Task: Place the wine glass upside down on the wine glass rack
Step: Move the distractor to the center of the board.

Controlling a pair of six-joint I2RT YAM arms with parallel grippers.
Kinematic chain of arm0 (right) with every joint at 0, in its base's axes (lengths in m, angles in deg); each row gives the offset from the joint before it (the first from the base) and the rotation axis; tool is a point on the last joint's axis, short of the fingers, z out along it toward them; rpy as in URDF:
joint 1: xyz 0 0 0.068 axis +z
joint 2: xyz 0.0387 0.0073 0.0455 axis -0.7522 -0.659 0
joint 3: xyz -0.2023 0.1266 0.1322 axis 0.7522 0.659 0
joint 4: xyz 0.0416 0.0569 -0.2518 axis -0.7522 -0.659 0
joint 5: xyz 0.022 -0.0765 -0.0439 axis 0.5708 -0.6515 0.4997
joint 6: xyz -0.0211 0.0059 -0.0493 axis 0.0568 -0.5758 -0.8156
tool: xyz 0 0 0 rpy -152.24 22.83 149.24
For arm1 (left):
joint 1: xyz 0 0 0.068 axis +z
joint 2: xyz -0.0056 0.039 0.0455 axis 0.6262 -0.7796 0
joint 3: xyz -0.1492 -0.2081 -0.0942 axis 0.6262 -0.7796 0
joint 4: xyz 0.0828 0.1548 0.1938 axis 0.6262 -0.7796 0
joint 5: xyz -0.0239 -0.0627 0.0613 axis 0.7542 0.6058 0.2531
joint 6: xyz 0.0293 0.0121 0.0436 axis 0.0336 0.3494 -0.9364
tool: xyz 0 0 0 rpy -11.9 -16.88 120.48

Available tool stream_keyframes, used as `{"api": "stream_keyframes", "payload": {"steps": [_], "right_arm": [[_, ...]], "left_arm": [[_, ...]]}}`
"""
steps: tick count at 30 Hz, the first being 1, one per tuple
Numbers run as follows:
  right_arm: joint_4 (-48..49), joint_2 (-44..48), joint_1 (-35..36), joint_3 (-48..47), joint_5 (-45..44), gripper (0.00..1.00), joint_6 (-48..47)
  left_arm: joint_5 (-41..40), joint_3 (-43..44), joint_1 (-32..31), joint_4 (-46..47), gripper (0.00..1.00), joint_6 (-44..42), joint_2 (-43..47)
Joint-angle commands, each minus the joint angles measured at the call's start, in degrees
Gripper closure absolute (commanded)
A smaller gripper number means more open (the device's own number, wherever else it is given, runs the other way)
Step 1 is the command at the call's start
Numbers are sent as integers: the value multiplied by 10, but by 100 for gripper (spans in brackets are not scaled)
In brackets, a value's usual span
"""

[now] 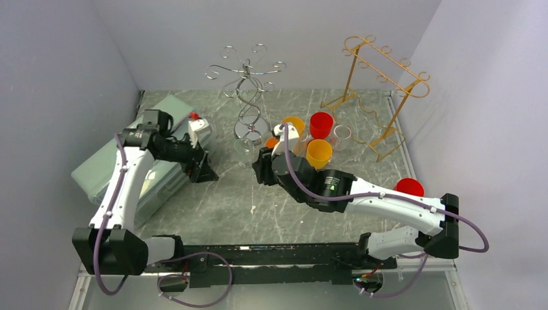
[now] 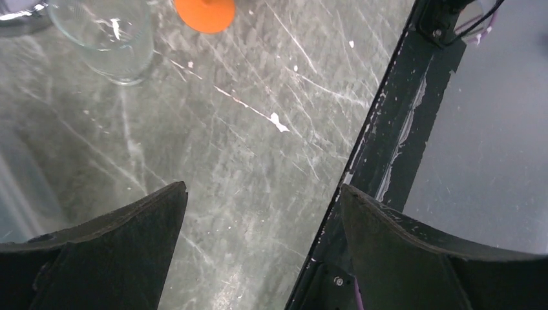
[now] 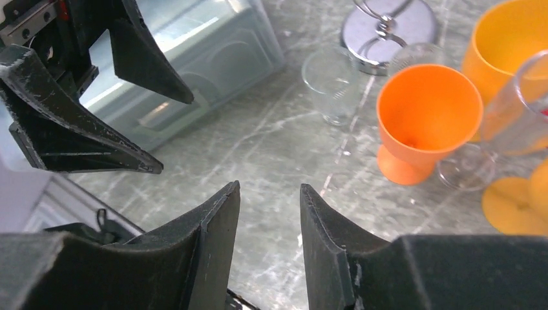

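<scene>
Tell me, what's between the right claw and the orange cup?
Nothing but bare table between the right gripper and the orange cup, seen in the right wrist view.

A pale green case [image 1: 103,165] is laid at the left of the grey marbled table [image 1: 220,206]; a silver wire rack [image 1: 249,97] and a gold wire rack [image 1: 381,84] are stood at the back; a clear glass [image 1: 244,152] and coloured cups [image 1: 318,153] are grouped between them; one red cup [image 1: 409,187] is set apart at the right.

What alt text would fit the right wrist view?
The right hand, open and empty, hangs above a marble table. Ahead stand an orange goblet and a small clear glass; the open left hand is at upper left.
</scene>
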Motion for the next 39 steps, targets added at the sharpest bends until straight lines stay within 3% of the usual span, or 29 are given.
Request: {"api": "stream_keyframes", "payload": {"steps": [1,9,16,23,30,39], "right_arm": [[-64,8,-1,-4,-62,58,19],[-88,39,-4,2,-92,58,22],[-89,63,-6,24,-100,58,32],[-86,81,-6,45,-103,59,36],[-82,99,-9,65,-105,58,43],[-81,88,-10,59,-102,60,46]], "left_arm": [[-49,-40,-47,106,6,55,-26],[-282,-121,-57,307,8,74,-59],[-444,-113,-46,405,8,64,-93],[-495,-94,-26,442,8,78,-136],[-457,-127,-44,432,8,109,-147],[-505,-137,-57,485,8,138,-203]]}}
